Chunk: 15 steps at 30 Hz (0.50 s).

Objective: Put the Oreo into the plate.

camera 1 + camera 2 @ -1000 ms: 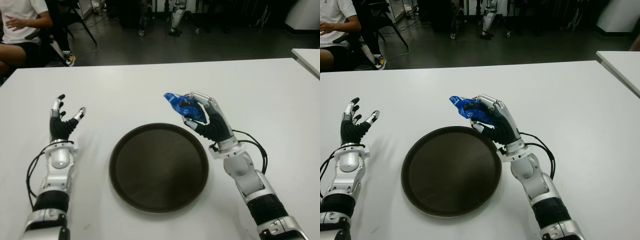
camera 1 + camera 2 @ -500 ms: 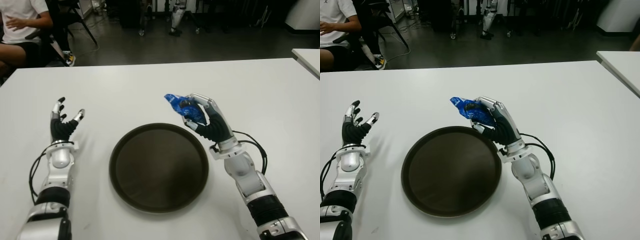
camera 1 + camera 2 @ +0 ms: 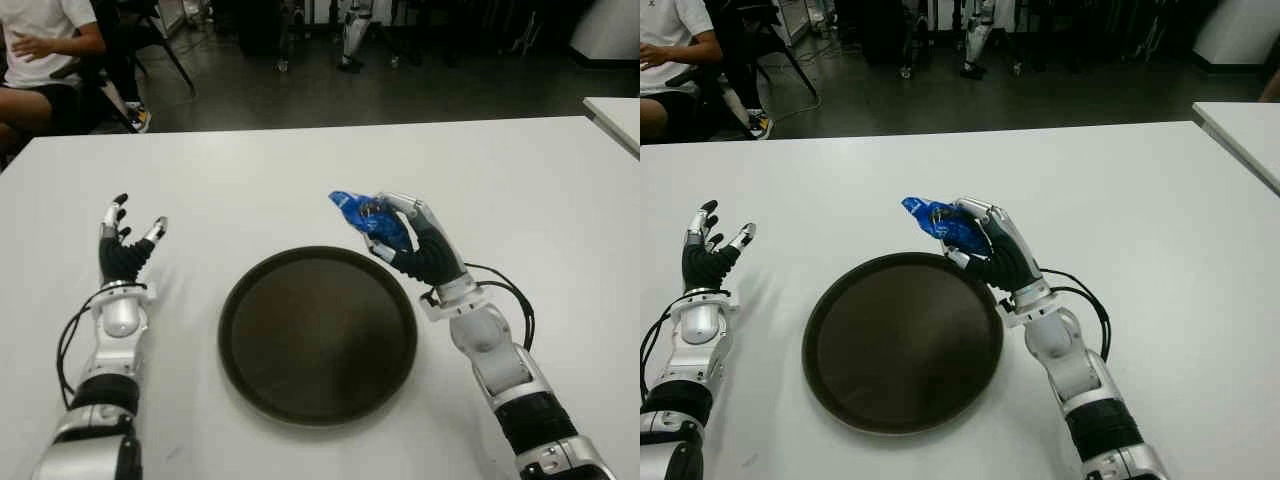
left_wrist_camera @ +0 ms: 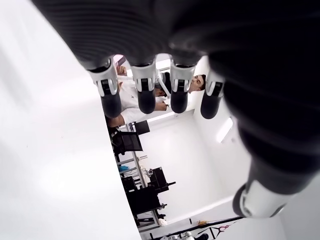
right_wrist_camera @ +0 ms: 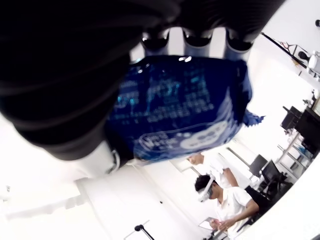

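A: Right hand point(image 3: 415, 240) is up off the table point(image 3: 520, 190), fingers wrapped around the Oreo point(image 3: 362, 214). Blue packet, one crimped end poking out past the fingertips on the robot's left.

B: And the plate point(image 3: 318, 334)?

A: Dark, round, flat on the table in the middle. The Oreo shows just beyond the plate's far right rim, held in the air, not touching the plate. Nothing lies in the plate.

B: How firm is that grip, can you see?

A: The right wrist view is clear on it: packet point(image 5: 185, 107) pressed against the palm, three fingers point(image 5: 197, 40) curled over its top edge, thumb coming in from the side. White print on the blue wrapper, too blurred to read.

B: Left hand?

A: Left hand point(image 3: 124, 245) shows well to the left of the plate, fingers pointing up and spread. In its own wrist view the fingers point(image 4: 145, 92) are straight and loose, holding nothing. Whether it touches the table, I cannot tell.

B: Anything else around?

A: A black cable point(image 3: 505, 290) loops beside the right wrist. A person point(image 3: 40, 45) in a white shirt sits past the table's far left corner, and a second white table point(image 3: 615, 115) edges in at the far right.
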Tool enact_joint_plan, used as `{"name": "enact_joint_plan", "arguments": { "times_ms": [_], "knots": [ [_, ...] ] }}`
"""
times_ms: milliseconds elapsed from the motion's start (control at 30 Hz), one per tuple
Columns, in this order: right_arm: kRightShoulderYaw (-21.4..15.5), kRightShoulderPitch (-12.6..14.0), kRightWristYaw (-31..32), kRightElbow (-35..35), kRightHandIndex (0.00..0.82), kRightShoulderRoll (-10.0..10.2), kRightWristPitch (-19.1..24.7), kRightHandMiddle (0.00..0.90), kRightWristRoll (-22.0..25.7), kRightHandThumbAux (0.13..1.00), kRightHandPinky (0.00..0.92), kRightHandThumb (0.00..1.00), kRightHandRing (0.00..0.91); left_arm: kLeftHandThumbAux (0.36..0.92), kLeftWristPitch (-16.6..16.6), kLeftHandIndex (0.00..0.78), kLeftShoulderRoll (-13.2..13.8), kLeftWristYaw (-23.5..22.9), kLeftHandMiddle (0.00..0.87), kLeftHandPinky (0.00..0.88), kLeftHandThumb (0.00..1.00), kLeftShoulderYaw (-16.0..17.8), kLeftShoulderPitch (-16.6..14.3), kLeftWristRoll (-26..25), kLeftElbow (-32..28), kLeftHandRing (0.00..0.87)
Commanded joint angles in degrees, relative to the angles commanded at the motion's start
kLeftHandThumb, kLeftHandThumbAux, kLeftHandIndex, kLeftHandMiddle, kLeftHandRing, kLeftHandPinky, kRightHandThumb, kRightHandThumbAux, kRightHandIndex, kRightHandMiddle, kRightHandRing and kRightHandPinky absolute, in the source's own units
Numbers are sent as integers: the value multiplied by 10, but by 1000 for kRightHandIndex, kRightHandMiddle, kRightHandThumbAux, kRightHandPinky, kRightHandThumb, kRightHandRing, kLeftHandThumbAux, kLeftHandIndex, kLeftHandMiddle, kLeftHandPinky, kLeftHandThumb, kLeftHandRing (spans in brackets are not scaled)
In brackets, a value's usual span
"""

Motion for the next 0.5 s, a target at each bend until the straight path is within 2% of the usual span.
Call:
{"name": "enact_joint_plan", "arguments": {
  "times_ms": [167, 500],
  "knots": [
    [1, 3, 19, -5, 437, 1, 9, 849, 14, 727, 845, 686, 850, 669, 2, 0, 1, -4, 0, 22, 0, -3, 6, 2, -12, 7],
    [0, 12, 33, -16, 439, 6, 36, 844, 18, 724, 838, 690, 846, 642, 28, 0, -4, -10, 0, 16, 0, -3, 17, -4, -47, 6]
  ]
}}
